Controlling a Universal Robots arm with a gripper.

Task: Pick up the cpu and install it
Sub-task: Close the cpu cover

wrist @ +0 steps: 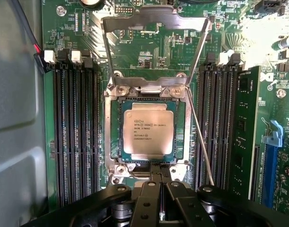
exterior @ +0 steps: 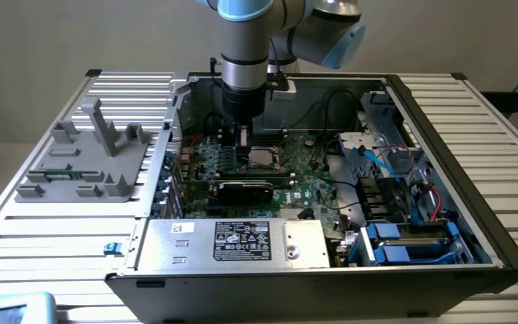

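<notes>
The cpu [wrist: 148, 128], a flat square chip with a dull silver top and printed lettering, lies flat in the motherboard's socket [wrist: 113, 142]. The socket's metal retention frame [wrist: 156, 21] is swung up and open behind it, and a thin wire lever [wrist: 200, 142] runs alongside. My gripper [wrist: 159, 182] hangs just above the socket's edge, shut, with nothing between its fingers. In the exterior view the gripper [exterior: 241, 135] reaches down into the open computer case, close beside the cpu [exterior: 261, 156].
Black memory slots [wrist: 75, 127] flank the socket on both sides. A black card [exterior: 245, 189] sits in front of the socket, and a silver box with a black label [exterior: 241, 241] lies at the case's front. A grey fixture [exterior: 88, 162] stands at the exterior view's left.
</notes>
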